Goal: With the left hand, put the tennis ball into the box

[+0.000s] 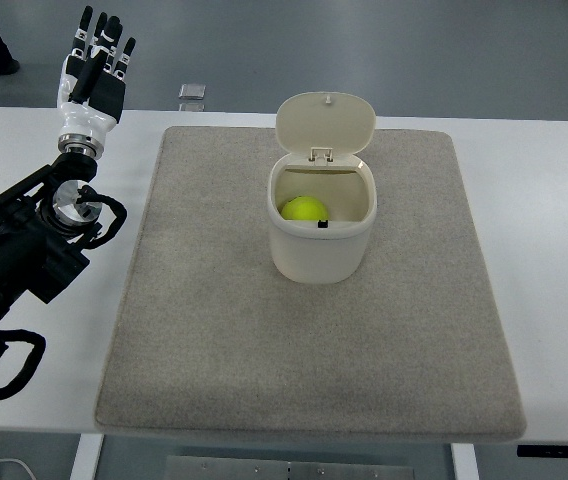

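Below, one white table (549, 200), carrying one grey mat (224, 340) across its middle. Centred toward the mat's far half, one cream box (319, 250), hinged lid tipped up and open. At far left, one left robot hand (94, 65), fingers spread, gripping nothing, well apart from the box. Inside the box, one yellow-green tennis ball (303, 208). Beyond the table's far edge, one small square object (193, 93).
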